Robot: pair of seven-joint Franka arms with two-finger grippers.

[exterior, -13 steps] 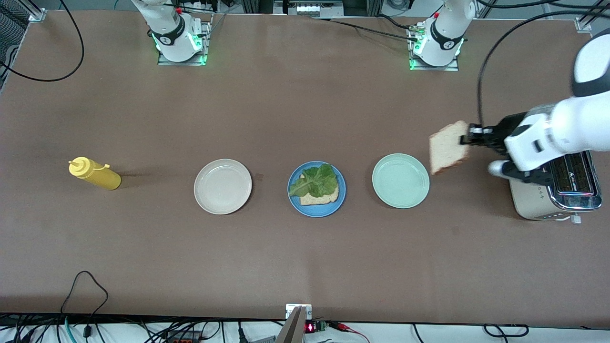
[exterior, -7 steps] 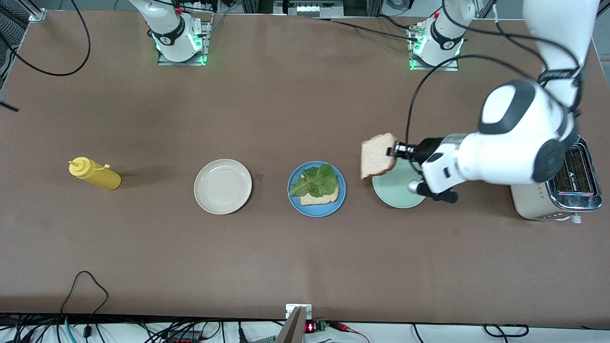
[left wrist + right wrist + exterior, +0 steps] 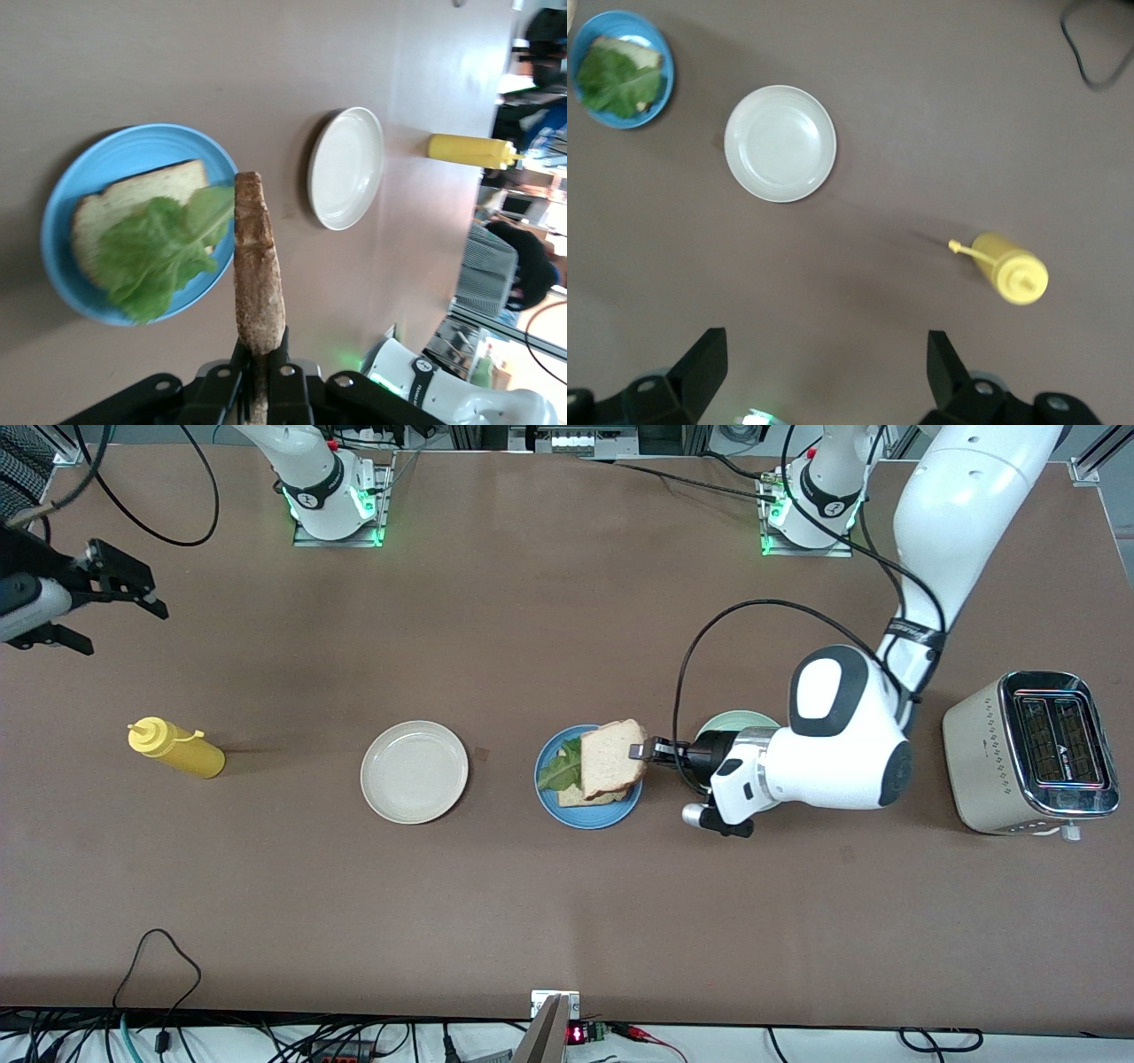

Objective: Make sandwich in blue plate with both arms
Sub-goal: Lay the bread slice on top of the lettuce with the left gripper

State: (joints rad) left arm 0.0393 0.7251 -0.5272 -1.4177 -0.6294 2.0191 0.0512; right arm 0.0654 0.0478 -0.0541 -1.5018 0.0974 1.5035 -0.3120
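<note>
On the brown table (image 3: 532, 903) the blue plate (image 3: 549, 808) carries one bread slice (image 3: 133, 199) under lettuce (image 3: 560, 772), a toaster (image 3: 1028, 753) at its 3 o'clock. Left gripper (image 3: 640, 751), fingers pinching another slice (image 3: 611, 757), hangs over this plate. Right gripper (image 3: 824, 372) waits, fingers apart, above the mustard bottle (image 3: 175, 748).

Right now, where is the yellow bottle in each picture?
Front view: the yellow bottle stands on the table toward the right arm's end, beside the beige plate.
Left wrist view: it shows as a small yellow bottle past the beige plate.
Right wrist view: it sits below the open right gripper, at.
Shared landmark: the beige plate.
</note>
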